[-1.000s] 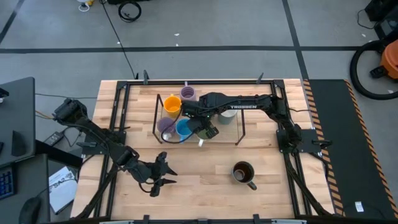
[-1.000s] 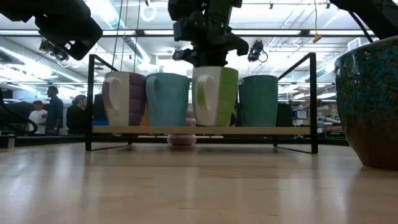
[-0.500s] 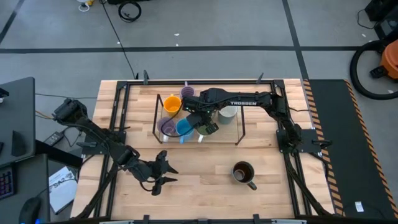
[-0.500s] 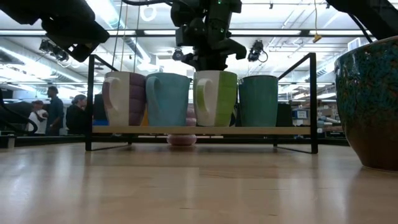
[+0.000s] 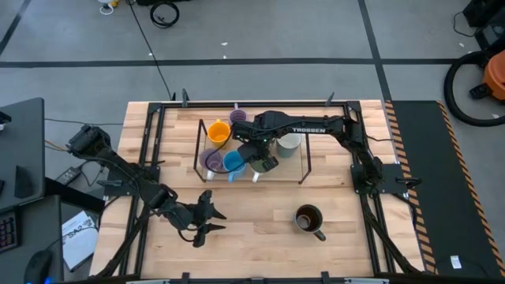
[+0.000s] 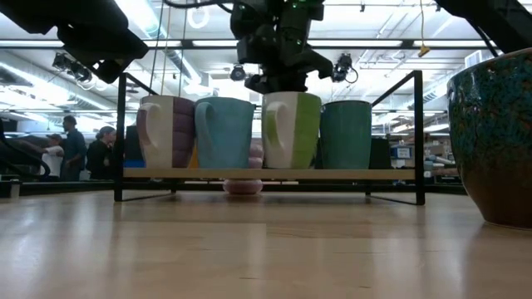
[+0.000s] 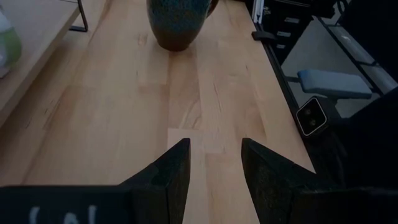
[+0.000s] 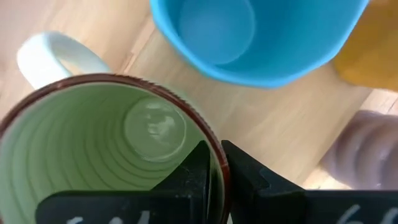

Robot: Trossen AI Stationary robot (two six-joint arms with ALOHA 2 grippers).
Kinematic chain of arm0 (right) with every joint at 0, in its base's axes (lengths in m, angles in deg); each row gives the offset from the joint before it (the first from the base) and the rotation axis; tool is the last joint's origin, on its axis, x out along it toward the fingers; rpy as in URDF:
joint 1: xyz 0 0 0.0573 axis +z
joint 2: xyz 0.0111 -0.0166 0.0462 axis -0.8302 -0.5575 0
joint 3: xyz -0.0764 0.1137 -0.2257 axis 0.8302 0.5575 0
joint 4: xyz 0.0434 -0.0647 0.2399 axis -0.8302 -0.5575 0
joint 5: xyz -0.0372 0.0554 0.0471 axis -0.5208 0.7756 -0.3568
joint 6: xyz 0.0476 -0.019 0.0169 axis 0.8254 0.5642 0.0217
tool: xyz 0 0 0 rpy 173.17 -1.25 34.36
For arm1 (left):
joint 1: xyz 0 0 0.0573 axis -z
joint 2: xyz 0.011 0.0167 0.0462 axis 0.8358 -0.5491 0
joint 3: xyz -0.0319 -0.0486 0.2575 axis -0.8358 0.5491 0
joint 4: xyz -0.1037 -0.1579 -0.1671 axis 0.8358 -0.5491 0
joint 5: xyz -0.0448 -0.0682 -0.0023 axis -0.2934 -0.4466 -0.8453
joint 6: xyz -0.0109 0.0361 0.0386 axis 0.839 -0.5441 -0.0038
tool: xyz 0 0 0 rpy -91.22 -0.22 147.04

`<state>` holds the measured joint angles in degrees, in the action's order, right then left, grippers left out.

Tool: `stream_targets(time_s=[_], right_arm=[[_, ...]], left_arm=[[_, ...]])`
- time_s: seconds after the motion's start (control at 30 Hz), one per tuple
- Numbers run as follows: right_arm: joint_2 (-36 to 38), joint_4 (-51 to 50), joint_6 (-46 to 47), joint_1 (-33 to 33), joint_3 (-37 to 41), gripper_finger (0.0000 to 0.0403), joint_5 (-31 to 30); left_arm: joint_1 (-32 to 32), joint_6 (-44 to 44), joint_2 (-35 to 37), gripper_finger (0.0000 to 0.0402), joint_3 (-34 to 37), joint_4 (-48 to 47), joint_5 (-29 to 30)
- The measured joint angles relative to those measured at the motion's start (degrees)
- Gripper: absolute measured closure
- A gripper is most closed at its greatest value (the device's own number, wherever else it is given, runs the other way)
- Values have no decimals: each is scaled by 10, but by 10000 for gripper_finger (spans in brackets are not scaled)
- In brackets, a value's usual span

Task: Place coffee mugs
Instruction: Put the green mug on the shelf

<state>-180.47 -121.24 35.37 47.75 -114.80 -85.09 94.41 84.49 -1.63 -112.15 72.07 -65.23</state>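
My right gripper (image 5: pixel 259 162) stands over the black wire rack (image 5: pixel 304 162), shut on the green mug (image 8: pixel 118 155), which has a white handle (image 8: pixel 53 53). In the low view the green mug (image 6: pixel 291 129) stands upright in the shelf's row between the blue mug (image 6: pixel 224 131) and a teal-looking mug (image 6: pixel 347 133), with a lavender mug (image 6: pixel 165 129) at the end. Orange (image 5: pixel 218 132) and purple (image 5: pixel 239 118) mugs sit farther back. The dark brown mug (image 5: pixel 308 218) stands on the table near the front. My left gripper (image 5: pixel 201 222) hovers open near the front left. My right gripper comes from above, pointing down, with one finger (image 8: pixel 196 168) inside the green mug and the other (image 8: pixel 245 177) outside, pinching the rim (image 8: pixel 214 149) on the side away from the handle. The mug is upright, its base level with the rack shelf (image 6: pixel 266 174).
A pale mug (image 5: pixel 288 142) sits on the rack to the right of my right gripper. A pink object (image 6: pixel 243 186) stands behind the shelf. Bare wood (image 5: pixel 252 213) lies between my left gripper and the brown mug. People stand in the room beyond the table.
My right arm has drawn slightly to the right, and the green mug in its hold has shifted a little along the shelf toward the teal-looking mug. The gripper has stayed shut on it. My left arm has kept still.
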Motion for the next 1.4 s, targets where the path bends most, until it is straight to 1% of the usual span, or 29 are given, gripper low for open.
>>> stream_targets(time_s=[0.23,0.63,1.1,1.2,1.4], right_arm=[[5,15,1,-1,28,359,0],[3,31,1,-1,30,356,0],[-2,32,13,0,32,297,4],[-2,27,16,0,32,291,-9],[-1,20,24,4,32,285,-10]], left_arm=[[0,0,0,251,0,-3,0],[0,0,0,251,0,-3,-6],[0,0,0,251,0,-3,-7],[0,0,0,251,0,-3,-7],[0,0,0,251,0,-4,-7]])
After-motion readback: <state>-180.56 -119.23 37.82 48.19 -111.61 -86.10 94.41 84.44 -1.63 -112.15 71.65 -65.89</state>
